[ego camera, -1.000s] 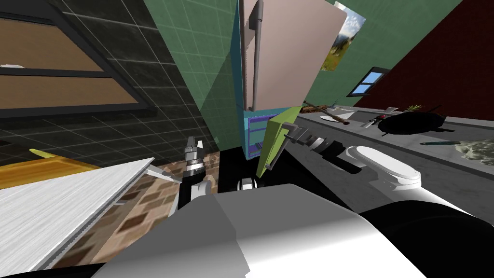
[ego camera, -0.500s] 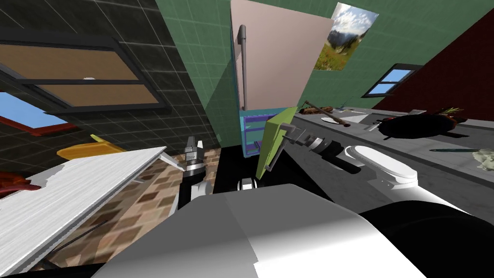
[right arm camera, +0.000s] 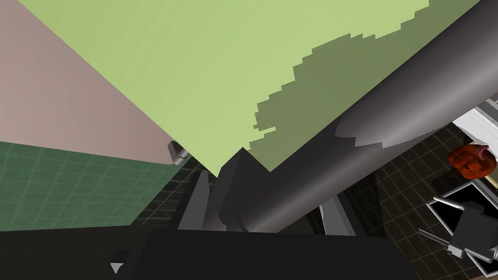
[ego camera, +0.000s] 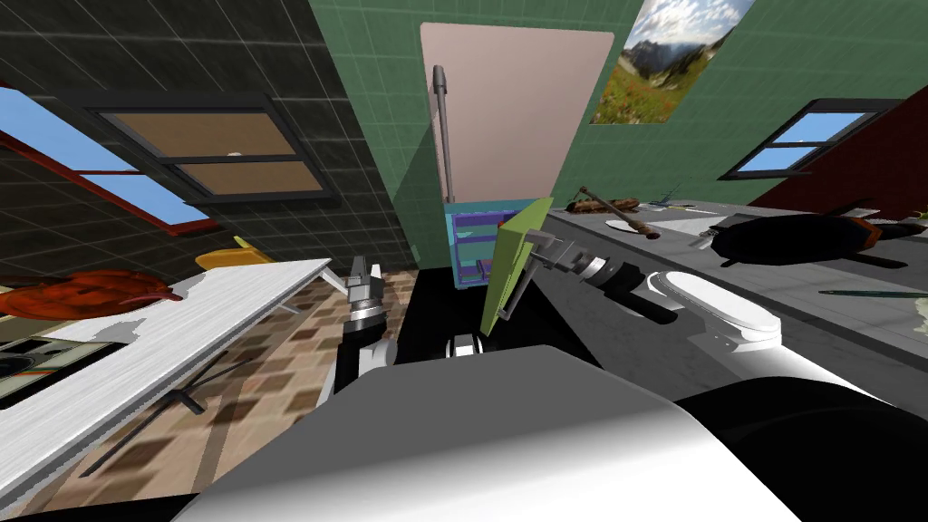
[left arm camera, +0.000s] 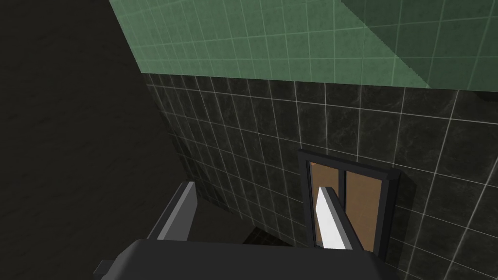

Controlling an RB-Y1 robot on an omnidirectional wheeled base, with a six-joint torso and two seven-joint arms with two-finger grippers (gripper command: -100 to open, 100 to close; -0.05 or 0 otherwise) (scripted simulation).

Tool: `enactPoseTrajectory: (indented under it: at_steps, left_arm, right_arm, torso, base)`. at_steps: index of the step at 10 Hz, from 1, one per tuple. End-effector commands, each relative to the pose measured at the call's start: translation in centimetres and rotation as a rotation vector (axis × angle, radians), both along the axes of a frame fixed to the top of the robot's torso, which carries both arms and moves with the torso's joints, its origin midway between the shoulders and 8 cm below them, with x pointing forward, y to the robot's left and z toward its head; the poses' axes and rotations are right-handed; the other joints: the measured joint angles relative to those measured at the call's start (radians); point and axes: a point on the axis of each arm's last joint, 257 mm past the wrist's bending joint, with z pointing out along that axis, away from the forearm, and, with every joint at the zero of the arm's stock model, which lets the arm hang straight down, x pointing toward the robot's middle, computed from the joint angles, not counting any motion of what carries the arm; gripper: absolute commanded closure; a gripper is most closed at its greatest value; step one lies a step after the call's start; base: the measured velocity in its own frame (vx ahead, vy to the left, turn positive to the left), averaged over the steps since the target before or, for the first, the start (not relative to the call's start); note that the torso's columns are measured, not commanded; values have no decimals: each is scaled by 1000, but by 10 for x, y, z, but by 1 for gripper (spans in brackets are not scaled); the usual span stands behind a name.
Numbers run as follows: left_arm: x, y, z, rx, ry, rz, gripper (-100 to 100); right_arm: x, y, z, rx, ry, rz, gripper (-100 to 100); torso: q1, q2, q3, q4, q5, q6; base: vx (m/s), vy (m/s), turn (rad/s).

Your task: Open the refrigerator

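Note:
The refrigerator has a pale pink upper door (ego camera: 517, 100) with a long grey handle (ego camera: 442, 136), standing closed. Its green lower door (ego camera: 512, 263) is swung out edge-on toward me, showing a teal interior with purple shelves (ego camera: 471, 249). My right gripper (ego camera: 535, 263) is at that door's outer face. In the right wrist view the green door (right arm camera: 219, 73) is close, and a thick dark grey handle bar (right arm camera: 340, 146) runs between the fingers of my right gripper (right arm camera: 265, 209), which is open around it. My left gripper (ego camera: 365, 269) hangs open and empty to the left (left arm camera: 253, 209).
A white counter (ego camera: 181, 326) runs along my left, with a red object (ego camera: 91, 292) and a yellow one (ego camera: 231, 258) at its far side. On my right is a grey counter (ego camera: 816, 308) bearing a black pan (ego camera: 788, 237) and a rolling pin (ego camera: 621, 213). Brick-patterned floor (ego camera: 272, 362) lies between.
My head view has swung and rolled: the refrigerator now looks more upright and more of the left counter shows. The green door and both grippers keep their places relative to me.

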Motion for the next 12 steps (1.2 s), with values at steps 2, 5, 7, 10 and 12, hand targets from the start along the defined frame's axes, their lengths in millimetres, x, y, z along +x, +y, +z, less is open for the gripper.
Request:
enactPoseTrajectory:
  at_steps: [2, 5, 7, 10, 12]
  left_arm:
    - [0, 0, 0, 0, 0, 0, 0]
    - [0, 0, 0, 0, 0, 0, 0]
    - [0, 0, 0, 0, 0, 0, 0]
    - [0, 0, 0, 0, 0, 0, 0]
    - [0, 0, 0, 0, 0, 0, 0]
  right_arm:
    - [-12, 26, -1, -1, 3, 72, 100]
    - [-25, 50, -2, -3, 5, 143, 100]
    - [-33, 62, -2, -4, 5, 178, 100]
    - [-48, 85, -2, -4, 5, 249, 100]
    - [-37, 73, 23, 4, -3, 221, -100]
  torso:
    - [-1, -3, -3, -1, 1, -1]
    - [-9, -2, -3, 1, -1, 0]
    - [-7, -4, -4, 0, -1, 0]
    - [6, 4, 4, -2, 0, -2]
    - [10, 5, 3, 1, 3, -1]
  base:
    - [-21, -245, 42]
    - [-58, -274, 35]
    - [-61, -252, 34]
    - [-113, -218, 35]
    - [-23, -53, -80]
